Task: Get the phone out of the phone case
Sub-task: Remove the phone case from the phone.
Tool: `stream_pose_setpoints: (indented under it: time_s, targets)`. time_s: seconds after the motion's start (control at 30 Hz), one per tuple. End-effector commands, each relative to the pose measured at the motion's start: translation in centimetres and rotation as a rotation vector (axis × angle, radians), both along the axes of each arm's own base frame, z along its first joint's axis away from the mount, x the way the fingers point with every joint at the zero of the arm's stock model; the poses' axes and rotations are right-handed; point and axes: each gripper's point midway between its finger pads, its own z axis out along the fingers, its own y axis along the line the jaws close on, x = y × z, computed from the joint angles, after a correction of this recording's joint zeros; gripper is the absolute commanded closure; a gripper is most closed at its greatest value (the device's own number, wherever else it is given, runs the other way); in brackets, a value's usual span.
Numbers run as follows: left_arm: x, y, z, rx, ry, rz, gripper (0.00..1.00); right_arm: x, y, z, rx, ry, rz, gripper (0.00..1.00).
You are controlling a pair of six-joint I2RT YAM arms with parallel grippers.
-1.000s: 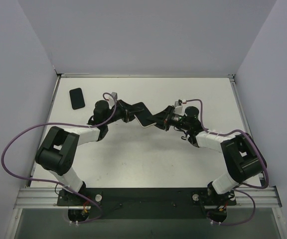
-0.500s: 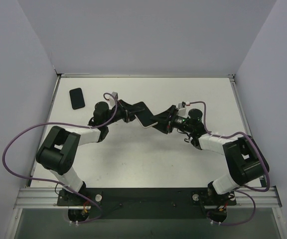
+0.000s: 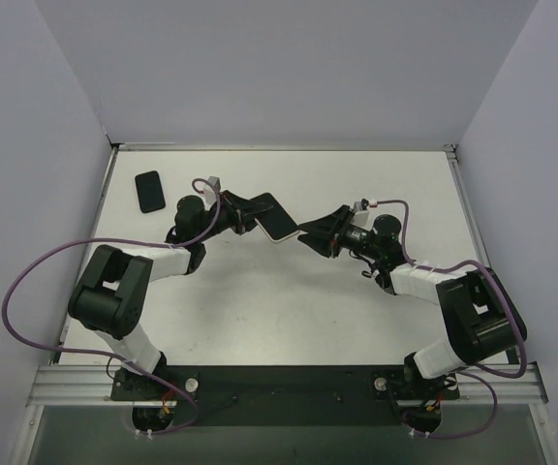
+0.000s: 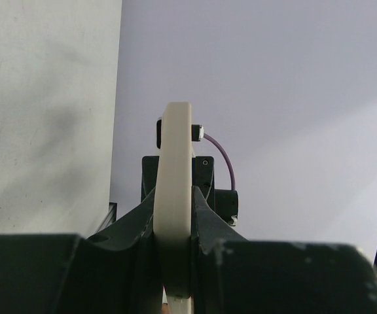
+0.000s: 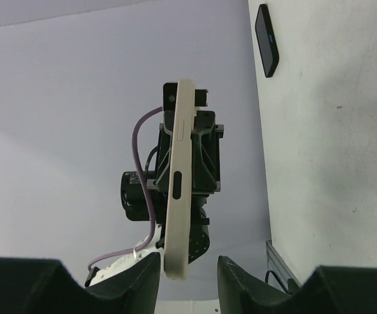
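**A:** Where is the case?

**B:** The cream case (image 3: 277, 221) is in the air above the middle of the table (image 3: 260, 310), held flat. The left gripper (image 3: 258, 211) is clamped on one end of it. In the left wrist view its fingers (image 4: 136, 226) press both flat faces.

**A:** And the right gripper?

**B:** The right gripper (image 3: 312, 232) faces the free end of the case with its jaws apart. In the right wrist view that end sits between the two fingertips with a gap on each side. As far as I can tell, it touches neither.

**A:** Is the phone inside?

**B:** I cannot tell. The case shows its broad black face and its thin rim, with a dark button slot. A black phone (image 3: 149, 191) lies flat on the table near the far left corner, well apart from both grippers. It could be the one from this case.

**A:** How will the case handle?

**B:** It is likely light, rubbery and bendable, with a smooth rim that may slip. A phone inside would be rigid, heavier and fragile. I would take hold at a corner lip and peel it back while the left gripper pins the opposite end.
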Motion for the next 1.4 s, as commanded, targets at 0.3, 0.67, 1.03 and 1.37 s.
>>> stream_pose_setpoints:
  time_s: [0.3, 0.67, 1.03, 1.37]
  targets:
    - [0.0, 0.2, 4.7, -0.054, -0.149, 0.005, 1.00, -0.2, 0.7, 3.1, 0.019, -0.131, 0.037, 0.64]
    - [-0.2, -0.1, 5.2, -0.060, -0.159, 0.001, 1.00, 0.0, 1.5, 4.0, 0.024, -0.159, 0.062, 0.76]
    - [-0.1, -0.3, 5.8, -0.066, -0.171, -0.002, 1.00, -0.4, 2.3, 3.5, 0.015, -0.140, 0.087, 0.83]
    - [-1.3, 0.4, 10.9, -0.189, -0.374, -0.009, 1.00, 0.4, 1.8, 7.9, 0.238, -0.108, 0.047, 1.00]
